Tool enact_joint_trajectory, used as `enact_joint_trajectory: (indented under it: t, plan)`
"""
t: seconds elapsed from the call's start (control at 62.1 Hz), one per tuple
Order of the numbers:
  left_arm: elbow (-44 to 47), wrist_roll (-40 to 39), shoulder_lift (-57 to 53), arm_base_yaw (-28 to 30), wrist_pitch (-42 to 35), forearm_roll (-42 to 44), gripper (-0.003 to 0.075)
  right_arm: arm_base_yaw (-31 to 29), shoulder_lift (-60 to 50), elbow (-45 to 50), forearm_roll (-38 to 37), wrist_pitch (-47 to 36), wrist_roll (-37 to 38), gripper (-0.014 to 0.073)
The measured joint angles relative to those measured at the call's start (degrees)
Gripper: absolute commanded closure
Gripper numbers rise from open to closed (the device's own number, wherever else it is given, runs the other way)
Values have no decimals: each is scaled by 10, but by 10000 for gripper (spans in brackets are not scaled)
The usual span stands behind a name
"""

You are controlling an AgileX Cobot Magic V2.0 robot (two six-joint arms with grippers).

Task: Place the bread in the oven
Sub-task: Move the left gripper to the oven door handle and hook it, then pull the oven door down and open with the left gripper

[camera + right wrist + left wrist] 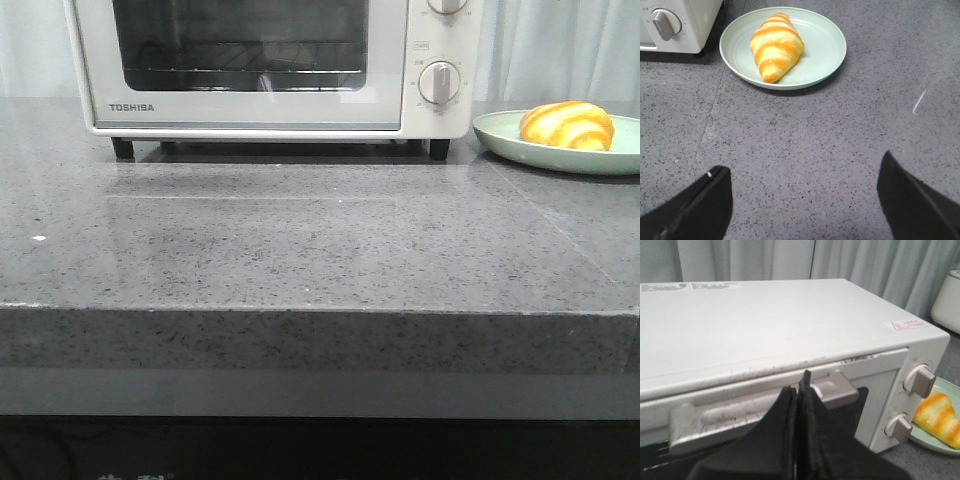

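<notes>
The bread (566,125) is a golden-orange striped croissant roll lying on a pale green plate (500,133) at the right of the counter. It also shows in the right wrist view (775,46) and the left wrist view (939,418). The white Toshiba oven (90,60) stands at the back with its door closed. My left gripper (800,385) is shut and empty, its tips just in front of the oven's door handle (715,417). My right gripper (802,172) is open and empty above bare counter, short of the plate (825,47). Neither gripper shows in the front view.
Grey speckled counter (300,250) runs to a front edge. Oven dials (920,381) are beside the door, toward the plate. A white appliance (947,300) stands behind the oven's right side. Curtains hang at the back.
</notes>
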Motion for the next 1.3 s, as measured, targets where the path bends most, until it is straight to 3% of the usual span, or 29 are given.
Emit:
enact_joint_trajectory:
  t: [0.338,0.547,1.079,1.304]
  plan:
    - [-65,0,85,0,-1,0,738,0,0,0,0,0,0,-10]
    - [-73,0,84,-2,47,8,738,0,0,0,0,-1,0,-10]
    - [-71,0,-14,-28,370,5,738,0,0,0,0,-1,0,-10]
    - [-34,0,-116,-27,409,17,738,0,0,0,0,0,0,-10]
